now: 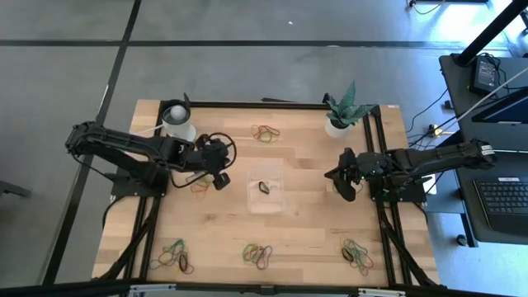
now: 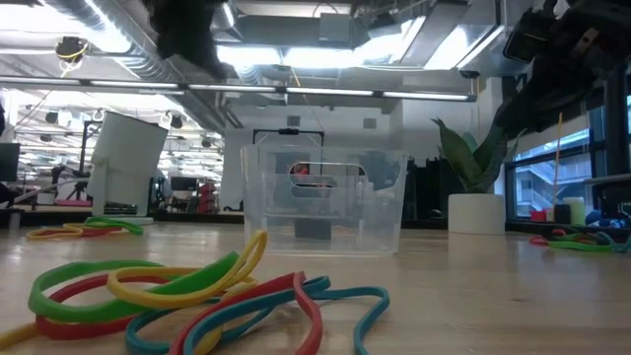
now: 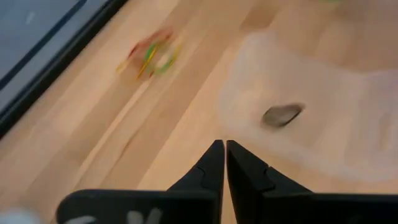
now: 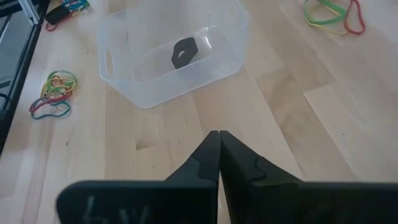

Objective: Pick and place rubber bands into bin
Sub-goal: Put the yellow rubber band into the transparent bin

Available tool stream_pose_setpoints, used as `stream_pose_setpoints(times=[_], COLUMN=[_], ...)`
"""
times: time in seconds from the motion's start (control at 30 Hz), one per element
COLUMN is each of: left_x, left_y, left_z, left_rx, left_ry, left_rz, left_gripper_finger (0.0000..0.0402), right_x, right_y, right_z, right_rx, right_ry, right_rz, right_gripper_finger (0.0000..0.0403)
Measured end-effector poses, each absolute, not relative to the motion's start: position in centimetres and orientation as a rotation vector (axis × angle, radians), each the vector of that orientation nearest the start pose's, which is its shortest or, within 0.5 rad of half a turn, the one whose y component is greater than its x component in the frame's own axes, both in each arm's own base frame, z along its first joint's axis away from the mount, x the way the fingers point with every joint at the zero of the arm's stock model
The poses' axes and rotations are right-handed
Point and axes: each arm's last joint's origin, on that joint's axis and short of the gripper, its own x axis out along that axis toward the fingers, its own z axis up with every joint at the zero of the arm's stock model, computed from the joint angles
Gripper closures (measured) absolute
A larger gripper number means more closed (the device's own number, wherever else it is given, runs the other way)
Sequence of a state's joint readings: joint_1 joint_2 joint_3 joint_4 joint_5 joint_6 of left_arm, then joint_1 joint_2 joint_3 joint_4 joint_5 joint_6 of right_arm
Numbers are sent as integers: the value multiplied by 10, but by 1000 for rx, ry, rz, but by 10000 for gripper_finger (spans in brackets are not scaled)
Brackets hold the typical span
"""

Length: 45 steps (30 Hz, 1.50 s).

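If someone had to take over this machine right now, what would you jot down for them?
Left hand: shut, nothing visibly held, left of the small clear plastic bin.
Right hand: shut, empty, waiting to the bin's right.
Done: one dark rubber band lies in the bin.
Left: coloured rubber band piles on the wooden table: top centre, near the left hand, and three along the near edge.

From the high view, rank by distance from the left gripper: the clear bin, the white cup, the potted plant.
From the left gripper:
1. Bin, just to its right at table centre, and white cup, at the back-left corner: too close to call.
2. Potted plant, back right, farthest.
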State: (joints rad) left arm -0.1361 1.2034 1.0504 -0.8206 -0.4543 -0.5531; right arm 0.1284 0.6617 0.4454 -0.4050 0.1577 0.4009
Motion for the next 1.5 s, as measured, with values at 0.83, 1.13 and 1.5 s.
stream_pose_setpoints(times=[0.83,1.13,1.5], left_x=[189,184,193], left_y=[-10,-54,-92], left_z=[209,197,164], left_rx=[-904,-1146,-1208], left_ry=[977,802,928], left_rz=[1090,1236,1291], left_gripper_finger=[311,340,348], right_x=[145,144,142], right_y=[12,12,12], right_z=[219,219,216], right_rx=[471,321,167], right_ry=[518,543,589], right_rz=[-260,-220,-180], right_gripper_finger=[389,389,389])
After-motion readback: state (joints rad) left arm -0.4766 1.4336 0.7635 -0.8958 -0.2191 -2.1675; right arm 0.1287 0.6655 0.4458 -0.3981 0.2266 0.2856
